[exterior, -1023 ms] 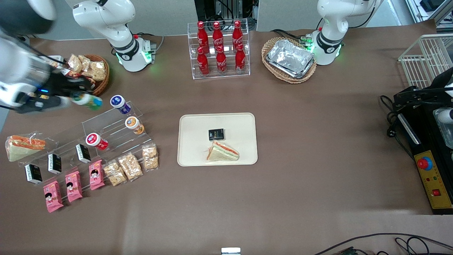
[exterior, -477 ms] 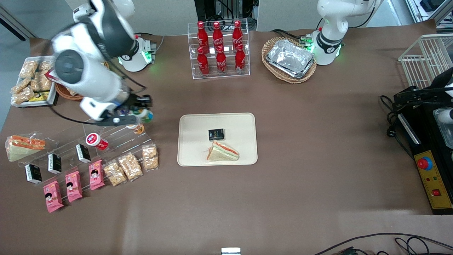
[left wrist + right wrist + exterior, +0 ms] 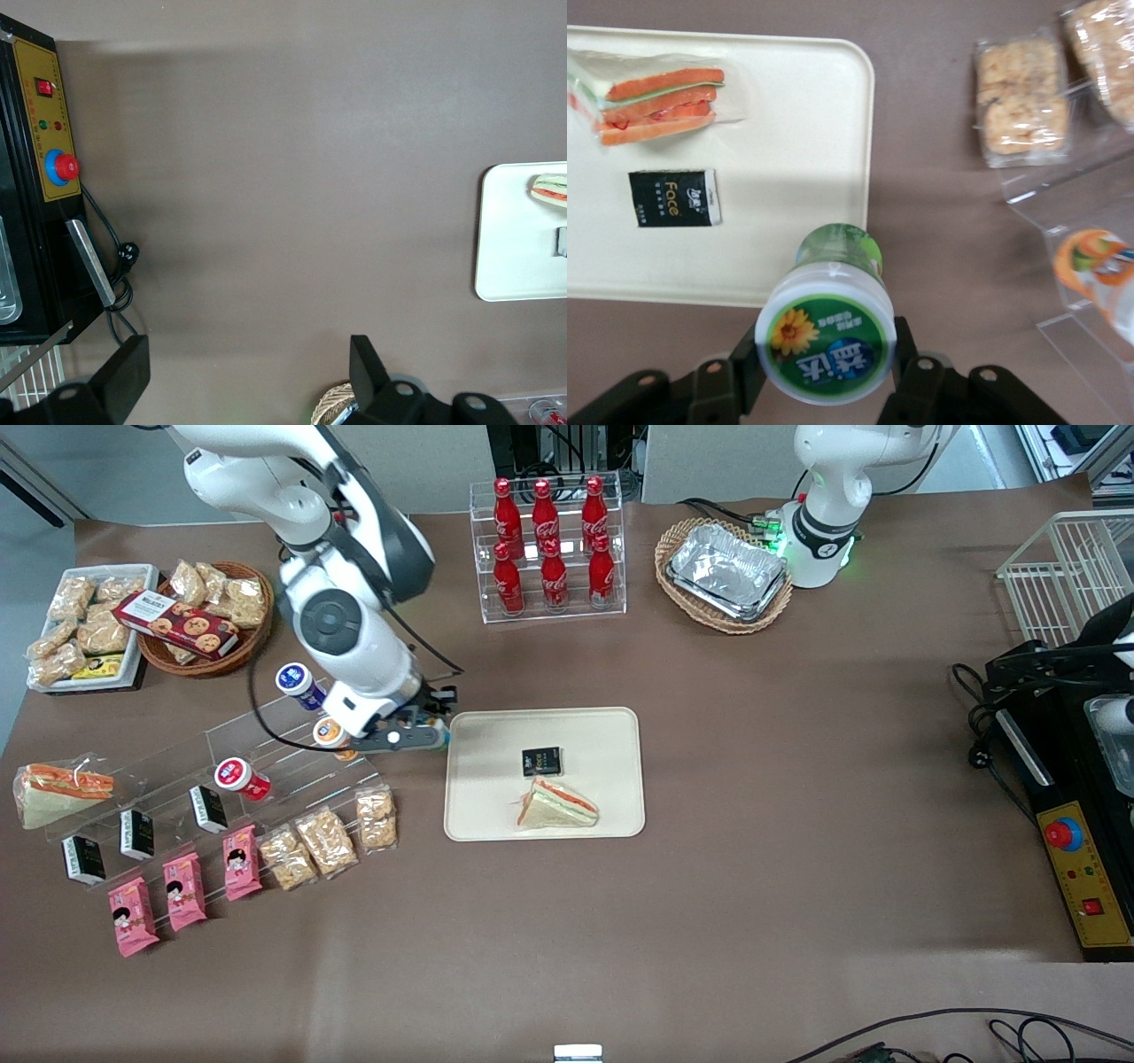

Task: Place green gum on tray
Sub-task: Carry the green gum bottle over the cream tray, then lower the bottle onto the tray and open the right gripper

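Front view: your right arm reaches out over the tabletop (image 3: 753, 868), and its claw (image 3: 423, 735) hangs just beside the edge of the tray (image 3: 611, 726) that faces the working arm's end. The green gum (image 3: 431, 736) sits in the claw, mostly hidden by the wrist — only a bit of green shows. On the tray lie a black packet (image 3: 541, 761) and a wrapped sandwich (image 3: 556, 804), the sandwich nearer to the front camera. Close to the claw, toward the working arm's end, stands the clear stepped rack (image 3: 266, 753) with an orange canister (image 3: 331, 733), a red canister (image 3: 239, 776) and a blue-purple canister (image 3: 298, 684). Farther from the camera you see the cola bottle rack (image 3: 549, 549) and a wicker basket of foil trays (image 3: 725, 574).

Left wrist view: you get bare tabletop, a corner of the tray (image 3: 523, 230) and the black control box (image 3: 40, 177).

Right wrist view: the claw (image 3: 826, 367) is clenched on the green gum (image 3: 829, 326), one finger on each side of the body just under the white lid. The canister lies tilted, lid toward the camera, its green end over the tray's rim (image 3: 864, 133) — held clear of the surface. The black packet (image 3: 674, 197) and sandwich (image 3: 660, 102) rest on the tray; a snack pack (image 3: 1021, 99) and the orange canister (image 3: 1099, 274) lie off it.
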Controlling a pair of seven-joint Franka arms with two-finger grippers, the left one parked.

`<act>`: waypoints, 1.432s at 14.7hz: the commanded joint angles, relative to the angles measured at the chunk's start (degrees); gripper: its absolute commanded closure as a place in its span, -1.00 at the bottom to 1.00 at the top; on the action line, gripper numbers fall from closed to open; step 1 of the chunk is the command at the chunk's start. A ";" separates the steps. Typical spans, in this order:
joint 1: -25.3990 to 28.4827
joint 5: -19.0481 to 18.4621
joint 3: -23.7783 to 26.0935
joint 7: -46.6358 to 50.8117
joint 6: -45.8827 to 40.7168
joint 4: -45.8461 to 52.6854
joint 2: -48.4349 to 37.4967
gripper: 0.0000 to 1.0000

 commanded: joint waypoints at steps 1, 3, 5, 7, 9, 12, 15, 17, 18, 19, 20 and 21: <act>3.29 1.07 -0.70 3.33 6.46 -0.52 4.28 0.07; 4.00 0.99 -0.70 4.22 10.33 -0.96 6.74 0.07; 4.44 0.99 -0.70 4.22 13.32 -1.75 8.42 0.06; 5.14 1.07 -0.70 4.31 16.30 -3.32 9.30 0.06; 5.50 0.99 -0.70 4.40 20.00 -5.26 10.18 0.06; 6.20 0.99 -0.70 5.27 22.56 -5.62 11.59 0.04; 6.20 0.90 -0.70 5.19 22.74 -5.44 11.77 -0.57; 6.03 0.90 -0.70 5.19 22.74 -5.44 11.85 -0.97; 5.94 0.90 -0.70 5.19 22.65 -5.35 11.68 -0.98; 5.68 0.90 -0.79 5.10 22.48 -5.18 11.42 -0.99; 5.24 0.99 -0.88 4.40 22.13 -5.00 10.98 -0.99; 5.06 0.90 -1.40 4.13 21.95 -4.91 10.02 -0.99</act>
